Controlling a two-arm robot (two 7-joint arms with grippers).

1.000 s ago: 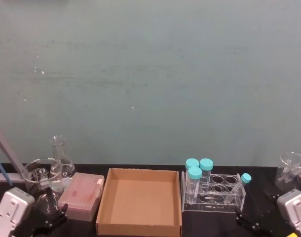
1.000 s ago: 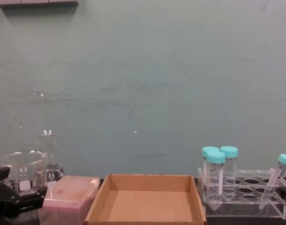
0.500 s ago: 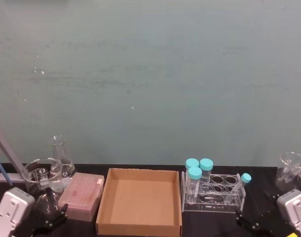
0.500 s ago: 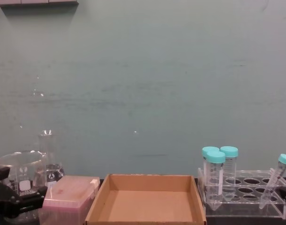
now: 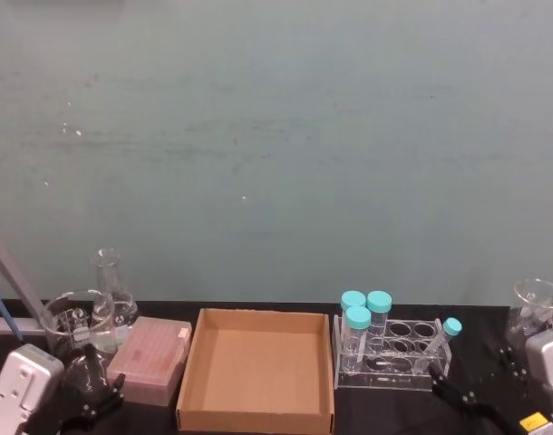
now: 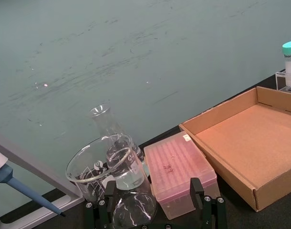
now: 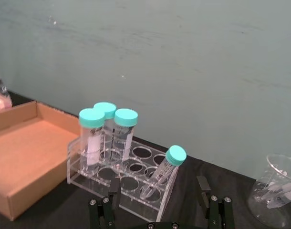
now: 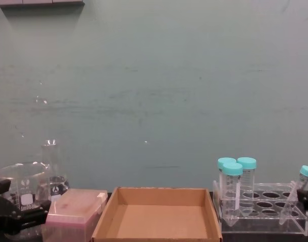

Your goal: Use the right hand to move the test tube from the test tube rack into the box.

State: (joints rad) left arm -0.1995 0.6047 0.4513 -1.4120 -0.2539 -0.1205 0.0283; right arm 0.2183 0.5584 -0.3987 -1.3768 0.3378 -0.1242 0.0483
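Observation:
The slim test tube (image 5: 438, 343) with its small teal cap leans in the right end of the clear test tube rack (image 5: 394, 364). Left of the rack lies the brown cardboard box (image 5: 255, 362), with nothing in it. My right gripper (image 5: 471, 373) hovers open at the rack's near right corner, apart from the tube. In the right wrist view its fingers (image 7: 113, 190) stand on either side of the test tube (image 7: 162, 171) and rack (image 7: 131, 177), short of them, and the box (image 7: 21, 152) lies to the left. My left gripper (image 5: 91, 399) rests open at the near left.
Three wider teal-capped tubes (image 5: 363, 313) stand at the rack's left end. A pink translucent box (image 5: 150, 358), a beaker (image 5: 72, 317) and a flask (image 5: 111, 290) sit left of the cardboard box. Another beaker (image 5: 535, 313) stands at the far right. A wall rises behind the table.
My right gripper has risen and crept forward toward the rack. The tube, rack, box and left arm have not moved.

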